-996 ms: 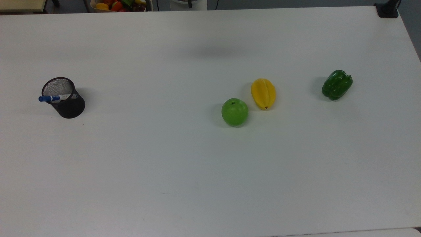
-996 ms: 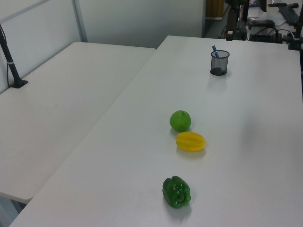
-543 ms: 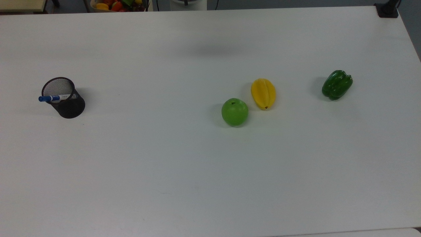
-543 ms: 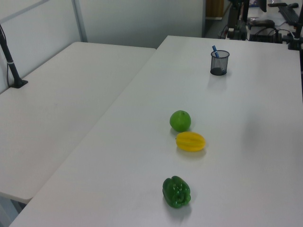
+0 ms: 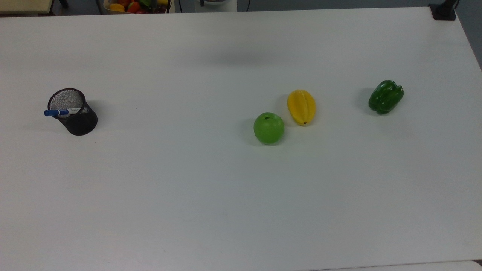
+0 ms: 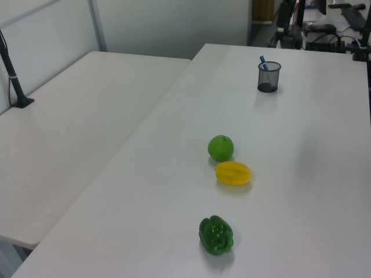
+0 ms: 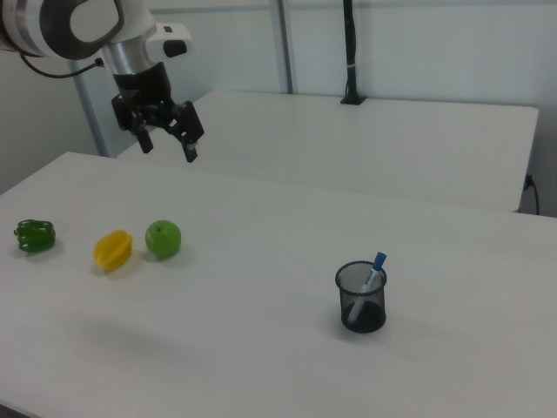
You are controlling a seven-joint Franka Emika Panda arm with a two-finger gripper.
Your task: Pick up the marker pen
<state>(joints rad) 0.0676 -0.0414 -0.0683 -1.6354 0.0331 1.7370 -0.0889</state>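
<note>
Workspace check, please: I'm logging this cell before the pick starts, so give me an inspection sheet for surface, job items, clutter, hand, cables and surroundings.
Surface: white table, bare apart from the items below.
Job's things: marker pen stands tilted in the black mesh cup, blue cap up, above the rim.
Clutter: green apple, yellow fruit and green pepper in a loose row, well apart from the cup.
Hand: hand open, holding nothing, high above the table near the fruit, far from the cup.
Cables: dark cables among the equipment beyond the table's far end in the left view.
Surroundings: a second white table alongside; a bin of colourful produce past the top view's upper edge.
</note>
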